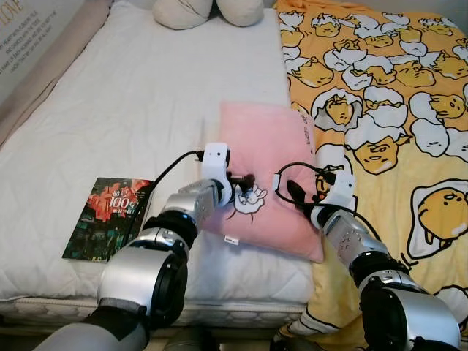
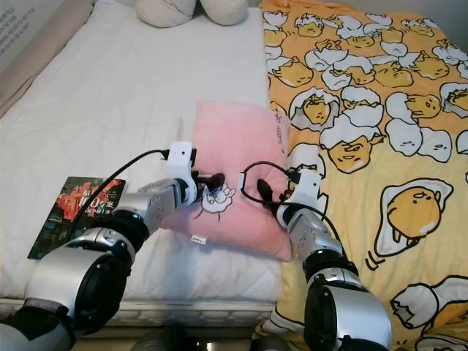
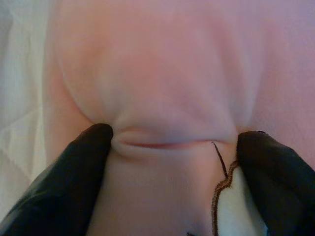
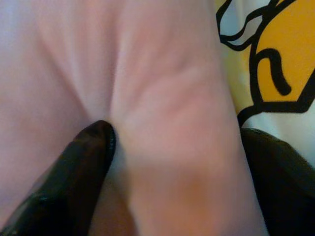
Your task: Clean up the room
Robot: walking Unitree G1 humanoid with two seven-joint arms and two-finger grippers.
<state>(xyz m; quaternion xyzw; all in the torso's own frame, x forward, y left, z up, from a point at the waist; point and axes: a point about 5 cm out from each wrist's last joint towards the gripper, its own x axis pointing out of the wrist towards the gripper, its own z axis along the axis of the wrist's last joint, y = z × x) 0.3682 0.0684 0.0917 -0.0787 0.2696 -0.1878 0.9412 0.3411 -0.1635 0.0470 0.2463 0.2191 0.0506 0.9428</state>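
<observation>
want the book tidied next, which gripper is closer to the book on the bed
Left. The left gripper presses into the pink pillow, with the book on the white mattress just off its outer side. The right gripper pinches the pillow's right edge.

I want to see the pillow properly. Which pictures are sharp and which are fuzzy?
Left eye view: evenly lit and fairly sharp, showing the pink pillow, the book and both grippers, left gripper and right gripper. Left wrist view: very close and soft, the black fingers blurred. Right wrist view: blurrier, the pillow fabric smeared.
</observation>
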